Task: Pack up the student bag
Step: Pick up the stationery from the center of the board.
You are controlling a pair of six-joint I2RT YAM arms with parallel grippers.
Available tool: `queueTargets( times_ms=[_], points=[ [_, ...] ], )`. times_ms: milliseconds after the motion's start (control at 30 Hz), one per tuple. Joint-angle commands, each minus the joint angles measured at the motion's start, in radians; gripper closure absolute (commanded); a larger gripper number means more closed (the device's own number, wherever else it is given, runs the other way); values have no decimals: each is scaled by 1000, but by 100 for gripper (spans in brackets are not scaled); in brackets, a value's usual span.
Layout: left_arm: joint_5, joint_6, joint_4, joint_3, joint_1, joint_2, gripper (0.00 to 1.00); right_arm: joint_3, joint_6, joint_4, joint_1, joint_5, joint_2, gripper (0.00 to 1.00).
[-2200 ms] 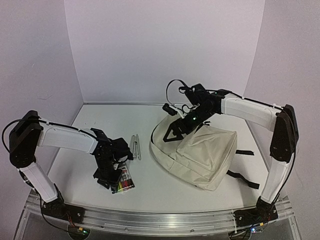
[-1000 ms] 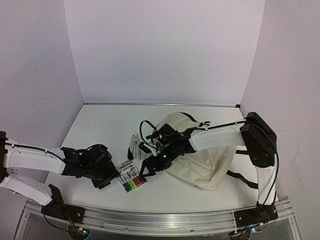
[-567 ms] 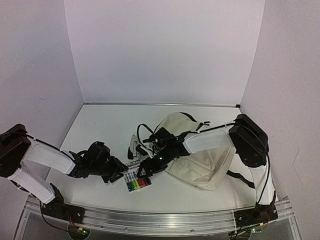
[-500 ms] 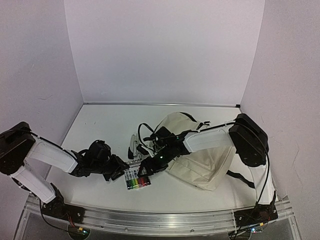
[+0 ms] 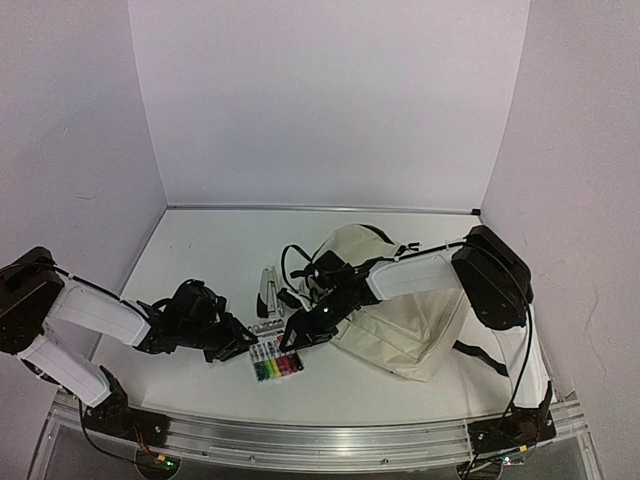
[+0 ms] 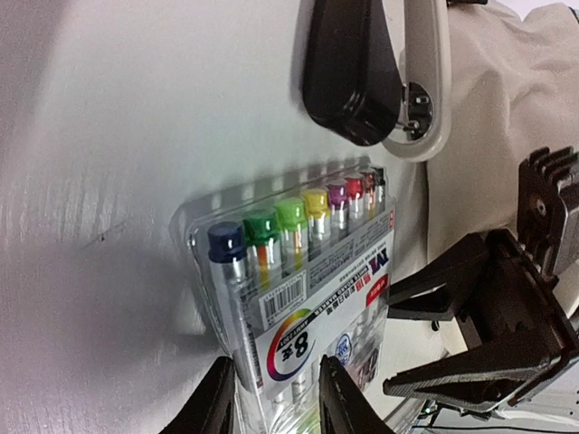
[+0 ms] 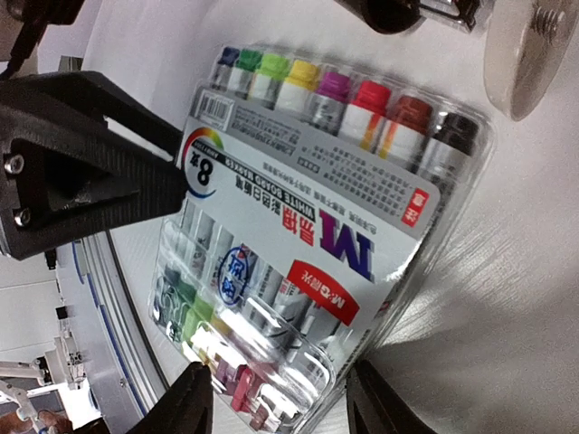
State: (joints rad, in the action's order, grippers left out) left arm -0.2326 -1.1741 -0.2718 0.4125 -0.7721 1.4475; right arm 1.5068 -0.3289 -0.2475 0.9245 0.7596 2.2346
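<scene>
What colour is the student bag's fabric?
Cream student bag; shows best in the top external view.

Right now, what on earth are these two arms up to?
Both arms are reaching for one pack of coloured markers lying flat on the table. The left arm reaches in from one side, the right arm from the other, each with its jaws parted at the pack's edge; neither clearly grips it. The cream student bag lies beside them.

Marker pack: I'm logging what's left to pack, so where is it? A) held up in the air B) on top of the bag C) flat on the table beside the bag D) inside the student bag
C: the marker pack lies flat on the white table, beside the student bag.
</scene>
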Motion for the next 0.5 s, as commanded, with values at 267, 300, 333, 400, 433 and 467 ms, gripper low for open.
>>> queueTargets(
  times_ms=[267,300,333,400,433,467],
  points=[
    [-168,-12,-290,-5,-70,-109,58,-2,9,94,39,-25,57,51],
    [-152,-19,-303,-18,-70,-125,57,-5,10,94,39,-18,55,51],
    [-142,-22,-304,-29,-70,-140,56,-6,10,94,40,-12,53,50],
    [-126,-24,-304,-45,-70,-164,53,-8,9,96,39,-2,54,49],
    [-123,-29,-304,-51,-70,-172,51,-8,8,96,39,2,55,48],
    [-118,-34,-304,-57,-70,-175,49,-8,7,97,39,7,56,48]
  ],
)
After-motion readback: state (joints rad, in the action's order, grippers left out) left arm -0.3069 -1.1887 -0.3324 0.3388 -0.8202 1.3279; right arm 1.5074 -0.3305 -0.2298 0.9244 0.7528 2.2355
